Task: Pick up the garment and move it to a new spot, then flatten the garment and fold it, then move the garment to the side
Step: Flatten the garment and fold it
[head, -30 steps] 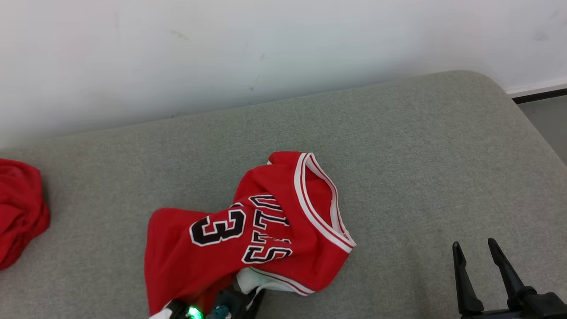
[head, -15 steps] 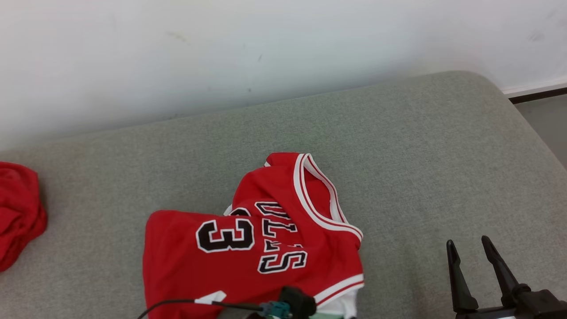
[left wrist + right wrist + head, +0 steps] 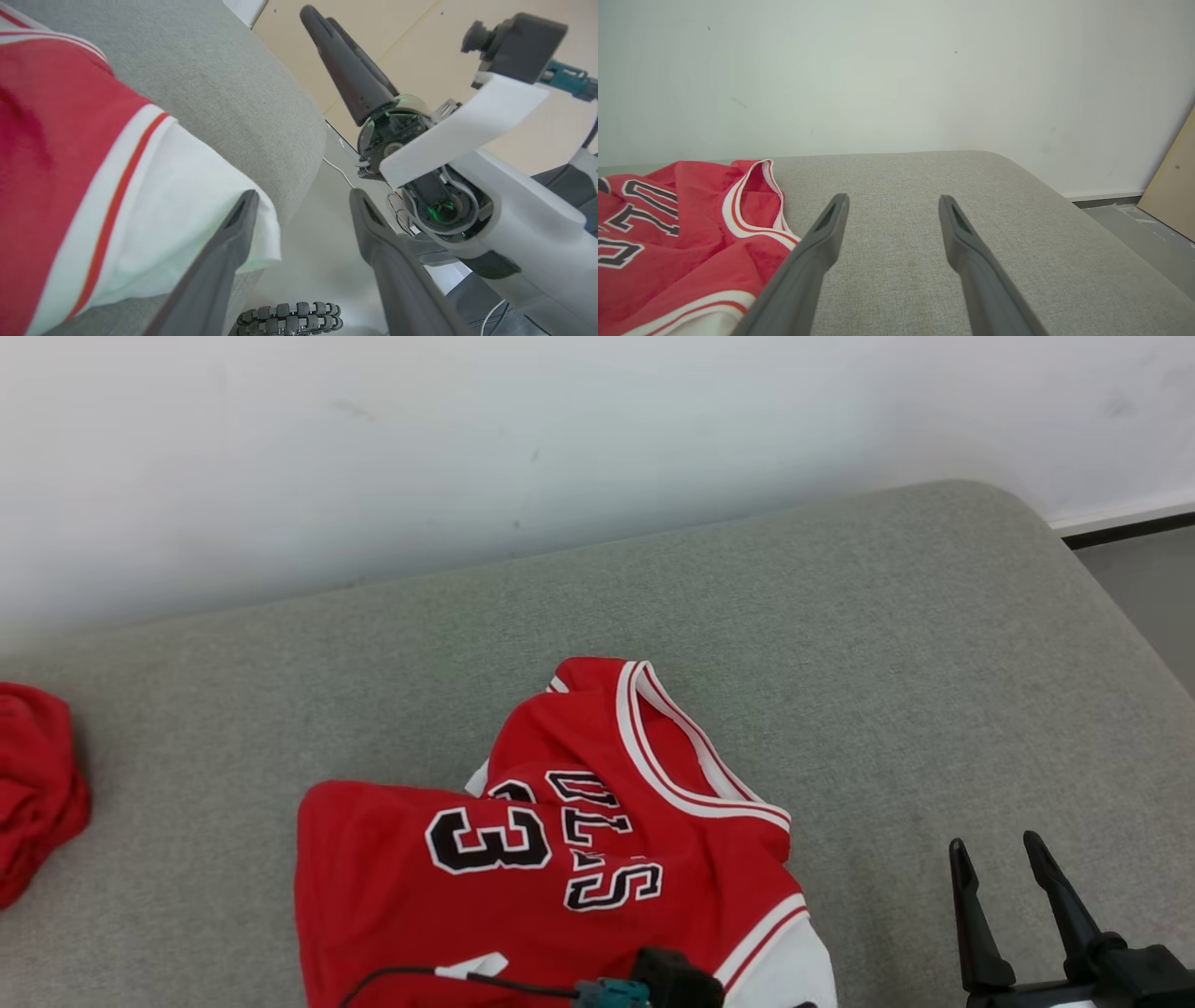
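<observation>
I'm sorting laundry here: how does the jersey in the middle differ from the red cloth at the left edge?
The jersey bears black-and-white lettering, a 3 and white trim; the red cloth looks plain. The jersey lies partly spread, though rumpled; the red cloth is bunched and cut off by the picture's edge. Both are red and lie on the grey cushion.

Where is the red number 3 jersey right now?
In the head view the jersey lies rumpled on the grey cushion, low and near centre, between another red cloth at the left edge and the right gripper at lower right.
</observation>
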You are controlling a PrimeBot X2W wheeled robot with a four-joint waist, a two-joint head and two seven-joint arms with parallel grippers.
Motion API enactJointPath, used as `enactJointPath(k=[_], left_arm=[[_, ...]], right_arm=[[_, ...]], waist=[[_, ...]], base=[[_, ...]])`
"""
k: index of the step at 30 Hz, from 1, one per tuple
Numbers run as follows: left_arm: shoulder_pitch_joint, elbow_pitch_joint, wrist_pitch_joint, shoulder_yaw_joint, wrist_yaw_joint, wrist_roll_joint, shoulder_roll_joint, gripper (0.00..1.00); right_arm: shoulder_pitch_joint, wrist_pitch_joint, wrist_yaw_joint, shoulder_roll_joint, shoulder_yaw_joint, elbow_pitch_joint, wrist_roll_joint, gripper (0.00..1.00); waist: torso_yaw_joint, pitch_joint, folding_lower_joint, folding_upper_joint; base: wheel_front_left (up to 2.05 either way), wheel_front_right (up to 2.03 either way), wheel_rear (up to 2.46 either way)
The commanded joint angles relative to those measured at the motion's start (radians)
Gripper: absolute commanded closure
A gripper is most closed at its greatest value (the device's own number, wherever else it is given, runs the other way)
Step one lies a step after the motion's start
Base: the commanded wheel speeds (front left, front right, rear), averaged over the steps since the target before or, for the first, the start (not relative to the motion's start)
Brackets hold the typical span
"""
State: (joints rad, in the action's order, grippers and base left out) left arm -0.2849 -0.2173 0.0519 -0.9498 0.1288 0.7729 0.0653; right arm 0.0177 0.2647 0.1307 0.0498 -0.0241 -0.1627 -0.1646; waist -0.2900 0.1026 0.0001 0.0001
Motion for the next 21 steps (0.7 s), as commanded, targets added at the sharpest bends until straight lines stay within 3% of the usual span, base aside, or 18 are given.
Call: enactJointPath(k=[1, 7, 14, 21], left_arm=[[-0.008, 0.015, 0.004, -0.01, 0.003, 0.03, 0.029, 0.0], [-0.022, 0.118, -0.011, -0.015, -0.004, 0.112, 0.123, 0.0], [-0.119, 0.098, -0.04, 0.075, -0.141, -0.009, 0.207, 0.0], [-0.259, 0.011, 0.028, 0.092, -0.197, -0.098, 0.262, 0.0]], right_arm=[[-0.009, -0.001, 0.0, 0.002, 0.007, -0.003, 0.001, 0.0], [-0.01, -0.001, 0.0, 0.002, 0.015, 0.0, 0.004, 0.0], [-0.008, -0.001, 0.0, 0.002, -0.002, -0.009, 0.004, 0.0], [0.004, -0.001, 0.0, 0.002, -0.016, -0.012, 0.007, 0.0]], waist=[[0.012, -0.007, -0.0001, -0.0001], [0.053, -0.029, -0.0001, -0.0001], [0.079, -0.05, -0.0001, -0.0001], [0.069, -0.044, -0.0001, -0.0001]], base=[[0.0, 0.0, 0.0], [0.0, 0.0, 0.0], [0.0, 0.0, 0.0], [0.0, 0.0, 0.0]])
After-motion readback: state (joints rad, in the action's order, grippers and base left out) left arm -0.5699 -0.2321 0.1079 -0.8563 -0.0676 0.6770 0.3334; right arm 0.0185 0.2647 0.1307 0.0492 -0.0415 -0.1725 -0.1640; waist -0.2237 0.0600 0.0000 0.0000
